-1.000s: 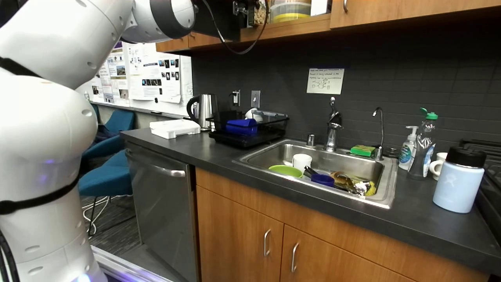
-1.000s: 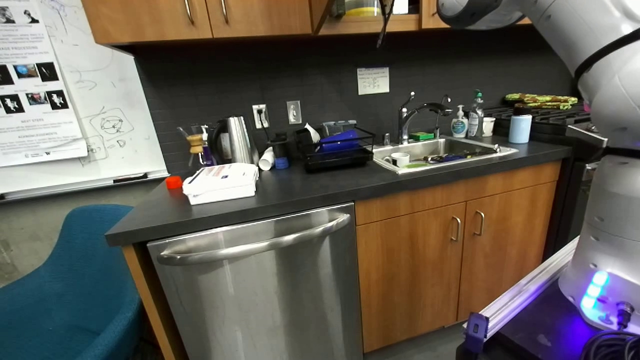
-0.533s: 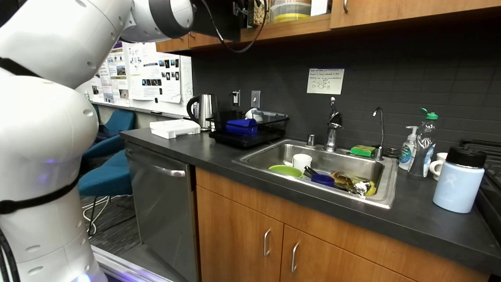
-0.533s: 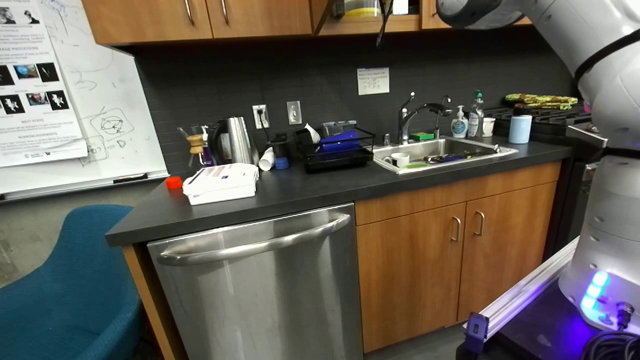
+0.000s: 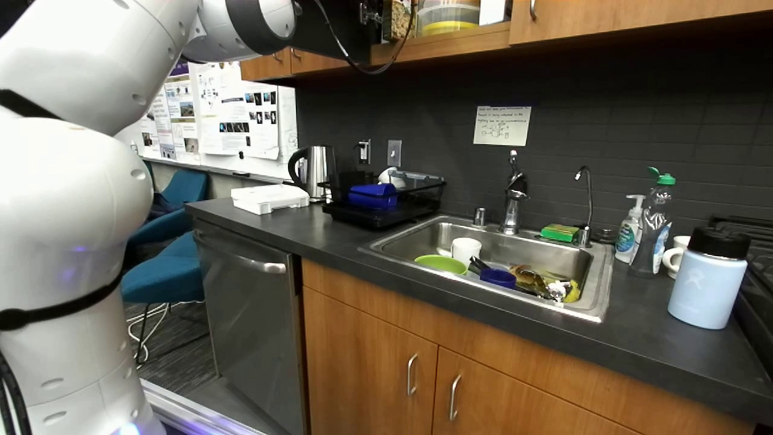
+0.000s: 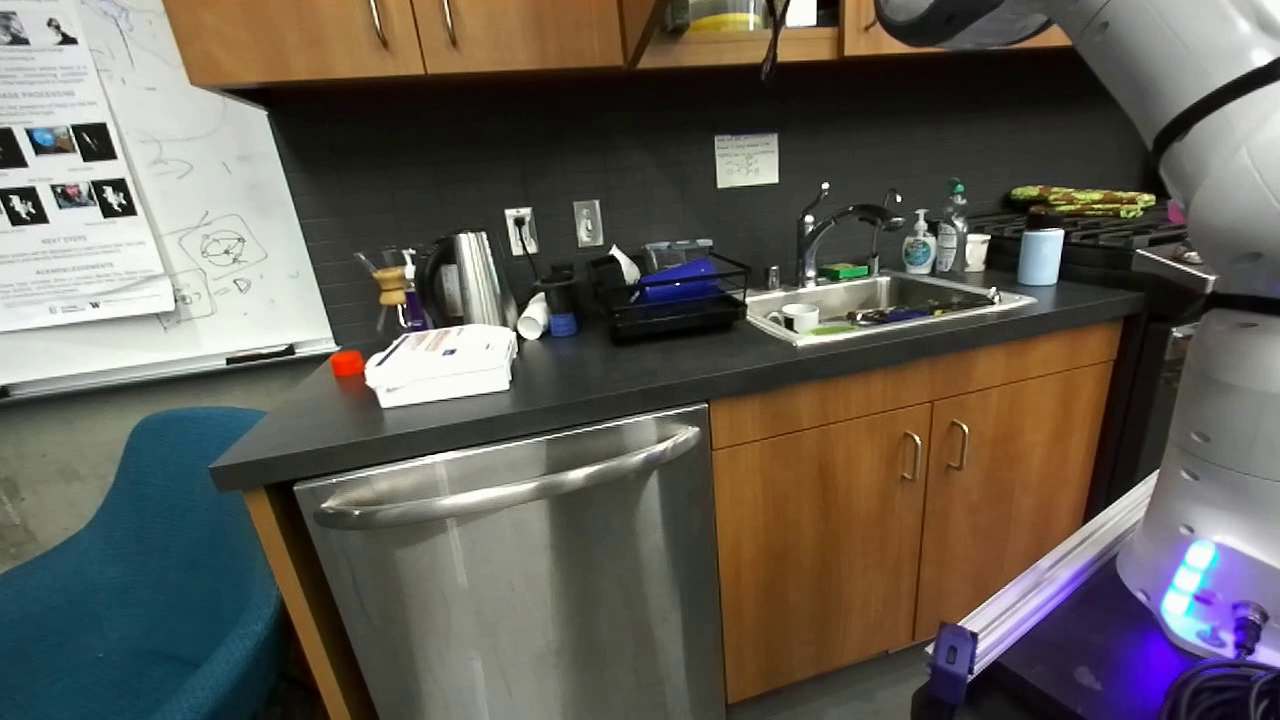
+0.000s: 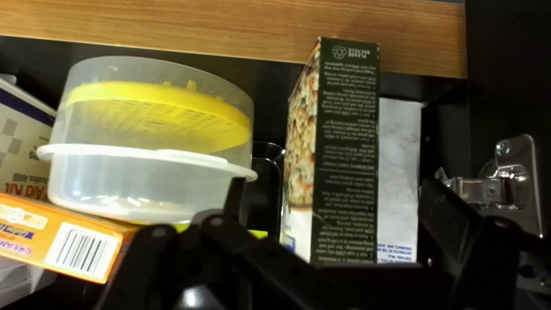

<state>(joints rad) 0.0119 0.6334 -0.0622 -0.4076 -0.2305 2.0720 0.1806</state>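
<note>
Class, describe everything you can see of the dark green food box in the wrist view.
The food box looks like printed cardboard: its green side carries pale print and a recycling mark; the adjoining face shows a food picture. Allowing for the inverted wrist picture, it stands upright in the open cabinet. The open gripper flanks it in that view, no contact visible. Whether it touches the pale pack showing beside it is unclear.

In the wrist view, the letters stand upside down. The dark green food box says "PLEASE RECYCLE" beside a recycling sign; the pale packet, "CINCINNATI, OHIO"; the orange box, "CREAM"; the first-aid box, "Aid Kit". In an exterior view, the poster carries "NEXT STEPS" and "ACKNOWLEDGEMENTS".
</note>
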